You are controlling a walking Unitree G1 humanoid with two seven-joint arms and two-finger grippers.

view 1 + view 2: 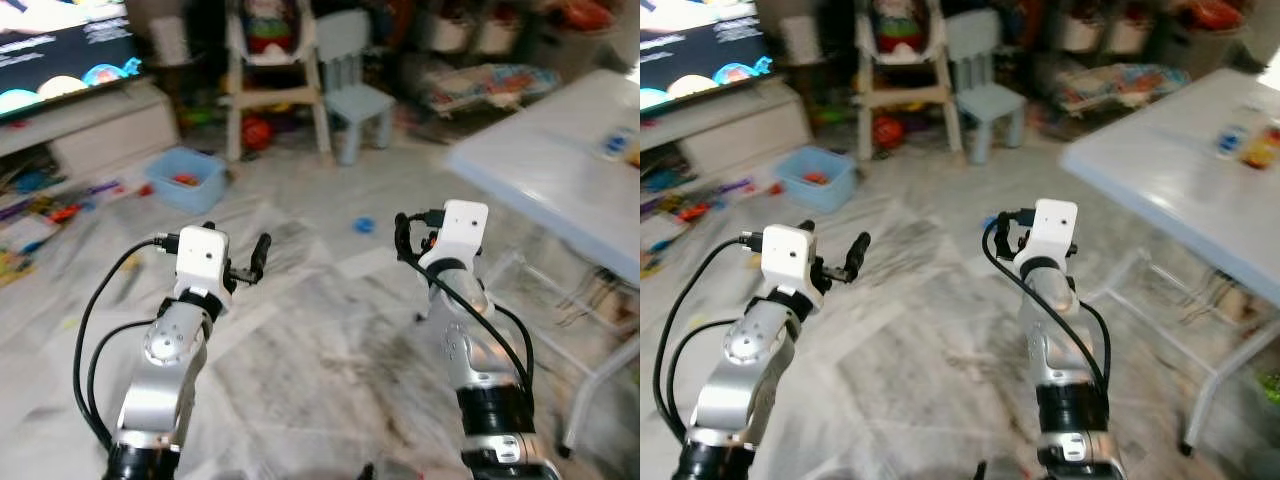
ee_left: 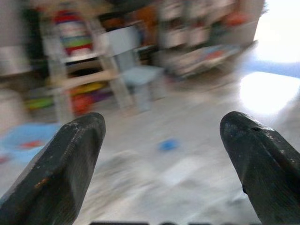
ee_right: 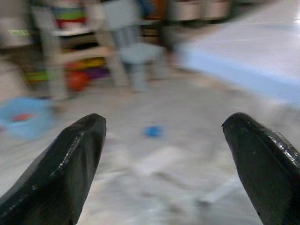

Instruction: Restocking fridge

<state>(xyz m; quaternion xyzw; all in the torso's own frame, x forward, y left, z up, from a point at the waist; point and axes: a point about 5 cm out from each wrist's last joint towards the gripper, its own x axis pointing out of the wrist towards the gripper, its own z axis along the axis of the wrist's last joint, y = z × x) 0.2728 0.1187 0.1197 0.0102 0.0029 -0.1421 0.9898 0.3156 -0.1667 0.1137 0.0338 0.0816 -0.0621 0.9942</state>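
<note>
Both silver arms raised forward, pincers empty.

The left pincer (image 2: 161, 154) and the right pincer (image 3: 164, 154) each hold their two black fingers wide apart, with nothing between them. The forearms are bent up at about the same height, with black cables looping along each.

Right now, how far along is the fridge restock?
Nothing looks done. The left end effector and the right end effector are both open and empty above the pale marble floor. Finding the fridge and the goods is all left.

light: bright, even | glare: white table (image 1: 560, 170) | blur: wrist views smeared
</note>
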